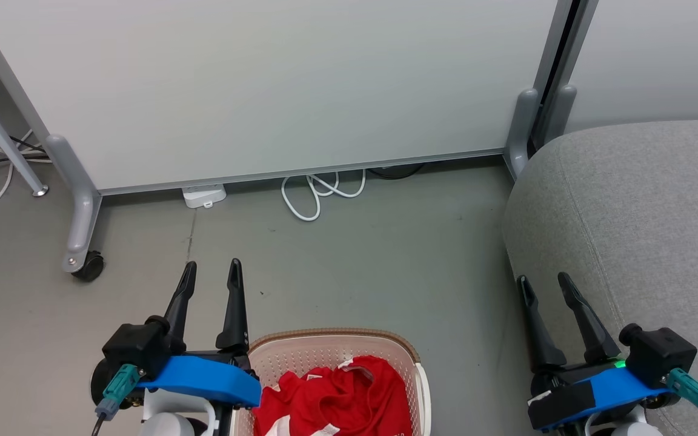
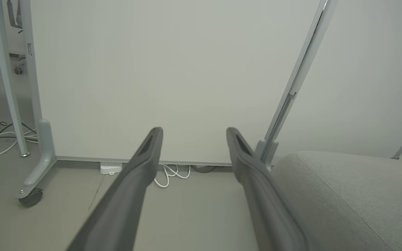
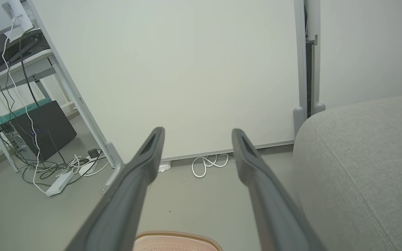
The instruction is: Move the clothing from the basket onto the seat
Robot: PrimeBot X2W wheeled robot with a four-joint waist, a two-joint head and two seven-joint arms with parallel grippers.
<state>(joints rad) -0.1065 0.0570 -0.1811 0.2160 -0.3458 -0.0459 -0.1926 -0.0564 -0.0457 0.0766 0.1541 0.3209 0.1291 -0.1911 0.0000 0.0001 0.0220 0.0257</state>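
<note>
Grey floor (image 1: 355, 266) under basket (image 1: 337, 333), white cable (image 1: 314, 192)

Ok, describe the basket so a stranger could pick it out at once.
Start at the big grey seat on the right, then look left across the floor. The basket stands there, at the head view's bottom edge. It is cream perforated plastic with a brown woven-look rim, holding crumpled red clothing.

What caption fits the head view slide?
Open left gripper and right gripper; red clothing in basket, seat to the right.

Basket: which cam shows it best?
Head view: the basket shows its far rim and perforated inside, red clothing in it. Right wrist catches a sliver of rim at its bottom edge. Left wrist faces floor and seat.
</note>
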